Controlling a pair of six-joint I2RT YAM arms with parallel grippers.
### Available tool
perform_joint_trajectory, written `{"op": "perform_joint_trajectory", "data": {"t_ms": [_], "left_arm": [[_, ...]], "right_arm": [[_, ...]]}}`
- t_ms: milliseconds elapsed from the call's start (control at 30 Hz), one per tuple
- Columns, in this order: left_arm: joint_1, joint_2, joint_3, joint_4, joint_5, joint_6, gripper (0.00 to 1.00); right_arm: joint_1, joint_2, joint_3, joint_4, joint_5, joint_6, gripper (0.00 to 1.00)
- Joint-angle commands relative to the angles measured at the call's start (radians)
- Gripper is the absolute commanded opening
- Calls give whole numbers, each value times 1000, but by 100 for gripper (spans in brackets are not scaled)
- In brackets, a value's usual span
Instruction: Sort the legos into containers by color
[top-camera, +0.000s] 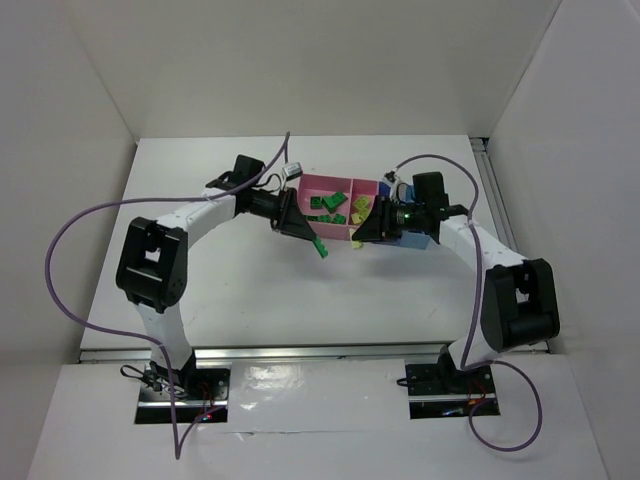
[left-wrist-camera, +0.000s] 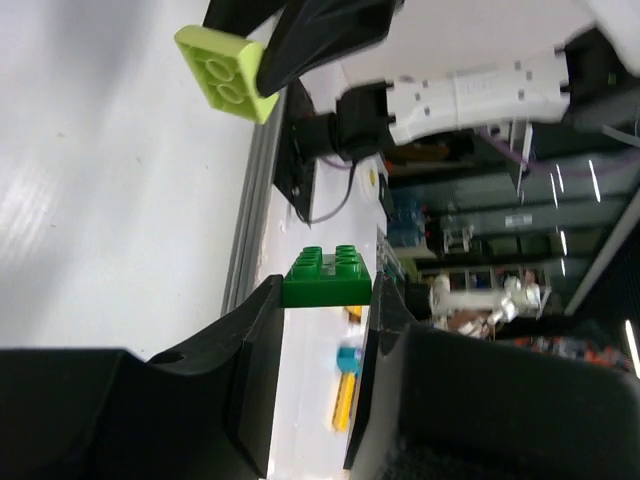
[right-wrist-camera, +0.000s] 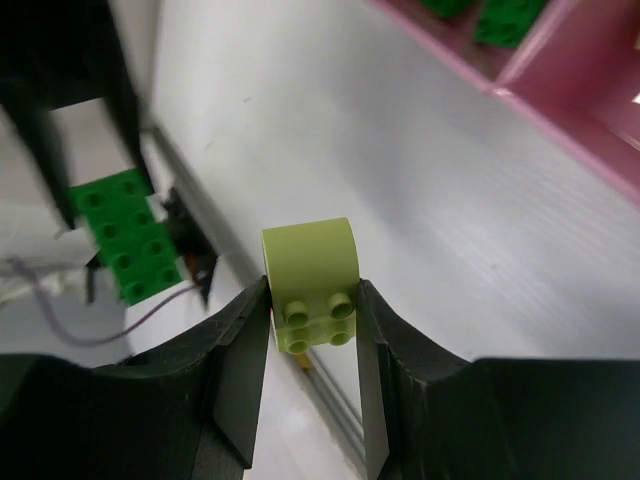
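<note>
My left gripper (top-camera: 314, 240) is shut on a dark green lego (top-camera: 320, 248), held just in front of the containers (top-camera: 345, 183). In the left wrist view the green lego (left-wrist-camera: 328, 277) sits clamped between the fingertips of the left gripper (left-wrist-camera: 327, 296). My right gripper (top-camera: 360, 238) is shut on a lime-yellow lego (top-camera: 357, 243), close beside the green one. The right wrist view shows that lime lego (right-wrist-camera: 312, 285) pinched in the right gripper (right-wrist-camera: 312, 300), above the white table. One pink bin holds green legos (top-camera: 327, 203); the pink bin next to it holds lime legos (top-camera: 360, 206).
The blue bin (top-camera: 418, 239) lies mostly hidden under the right arm. The two grippers face each other only a few centimetres apart. Pink bin walls (right-wrist-camera: 560, 100) run along the top right of the right wrist view. White walls enclose the table on three sides.
</note>
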Motion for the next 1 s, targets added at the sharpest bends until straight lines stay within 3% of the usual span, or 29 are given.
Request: {"op": "perform_joint_trajectory", "data": {"t_ms": [0,67,100,167,233,333,433,533,567,600,633,733,767,900,967], "left_arm": [[16,7,78,39,-71,-95,0],[41,38,150,6,-255,-149,0],[54,56,190,-40,-337,-189,0],[55,114,308,-115,-542,-215,0],[55,156,379,-183,-622,-224,0],[55,252,570,-272,-707,-224,0],[32,343,658,-323,-765,-224,0],[21,380,716,-343,-776,-234,32],[21,380,716,-343,-785,-234,56],[21,380,727,-343,-785,-234,65],[21,380,727,-343,-796,-224,72],[12,369,752,-343,-796,-215,83],[12,358,752,-356,-796,-215,84],[12,312,781,-369,-785,-206,85],[12,270,781,-378,-775,-197,85]], "right_arm": [[5,-52,54,-43,260,-4,8],[5,-52,102,-43,398,25,8],[5,-52,123,-43,540,44,8],[5,-14,200,-43,618,53,9],[18,48,254,-85,705,53,11],[18,130,332,-85,745,25,13],[39,194,398,-105,776,15,13],[64,256,429,-94,802,15,19],[64,277,429,-94,802,15,22],[88,286,444,-94,814,15,24],[88,296,458,-94,828,15,39],[117,323,487,-94,828,-21,61],[133,323,487,-94,840,-21,74],[151,322,522,-105,911,-21,91],[160,299,522,-115,1010,-7,94]]}}
